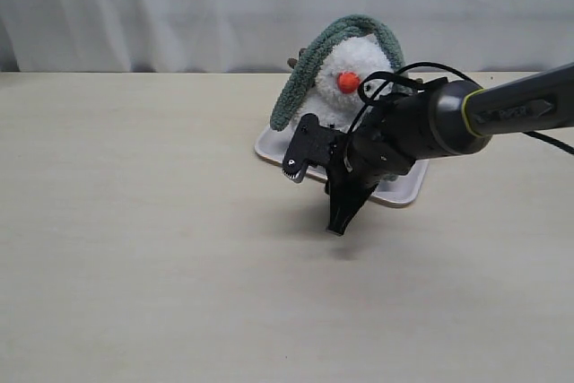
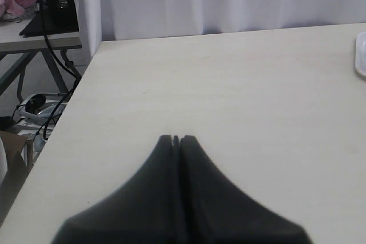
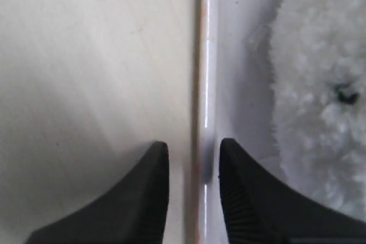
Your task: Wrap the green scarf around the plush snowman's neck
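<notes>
**Scarf on the head, not the neck: right gripper low at the tray's edge**

- Nearest: bare table (image 1: 134,266). The left gripper (image 2: 176,139) hangs over an empty stretch of it, jaws pressed together and holding nothing. It is parked well clear, probably so the other arm has room.
- Next: the right gripper (image 3: 194,144) is low at the front rim of the white tray (image 1: 266,146). Its jaws are partly apart with the rim line showing in the gap, and nothing is gripped. It is not on the scarf.
- On the tray: the plush snowman (image 1: 363,58) sits upright and faces forward.
- The green scarf (image 1: 300,82) is draped over its head like a hood, with one end hanging down its side toward the tray.
- The snowman's neck (image 1: 321,105) looks bare where visible, and the arm hides part of it.
- Judgement: the wrap is not done, and the scarf needs drawing down off the crown.
- Behind: a white curtain (image 1: 179,6).
</notes>
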`<action>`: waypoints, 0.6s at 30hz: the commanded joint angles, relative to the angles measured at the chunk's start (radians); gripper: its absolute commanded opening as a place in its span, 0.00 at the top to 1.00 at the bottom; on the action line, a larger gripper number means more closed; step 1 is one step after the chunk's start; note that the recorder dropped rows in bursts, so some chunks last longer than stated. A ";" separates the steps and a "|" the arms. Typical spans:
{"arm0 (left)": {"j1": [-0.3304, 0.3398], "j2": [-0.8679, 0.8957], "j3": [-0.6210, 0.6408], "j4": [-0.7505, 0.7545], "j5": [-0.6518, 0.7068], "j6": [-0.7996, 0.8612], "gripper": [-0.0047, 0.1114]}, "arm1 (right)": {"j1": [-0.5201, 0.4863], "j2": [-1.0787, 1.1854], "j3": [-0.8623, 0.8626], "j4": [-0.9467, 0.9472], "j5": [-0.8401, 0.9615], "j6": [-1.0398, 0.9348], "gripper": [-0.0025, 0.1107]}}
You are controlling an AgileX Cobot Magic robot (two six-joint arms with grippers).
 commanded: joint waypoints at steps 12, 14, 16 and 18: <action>0.001 -0.002 0.003 -0.002 -0.010 -0.003 0.96 | 0.024 0.014 0.004 0.012 0.046 -0.025 0.94; 0.001 -0.002 0.003 -0.002 -0.010 -0.003 0.96 | 0.036 0.014 0.004 0.018 0.066 -0.036 0.94; 0.001 -0.002 0.003 -0.002 -0.010 -0.003 0.96 | 0.048 0.014 0.006 0.047 0.090 -0.070 0.94; 0.001 -0.002 0.003 -0.002 -0.010 -0.003 0.96 | 0.056 0.014 0.005 0.104 0.102 -0.122 0.94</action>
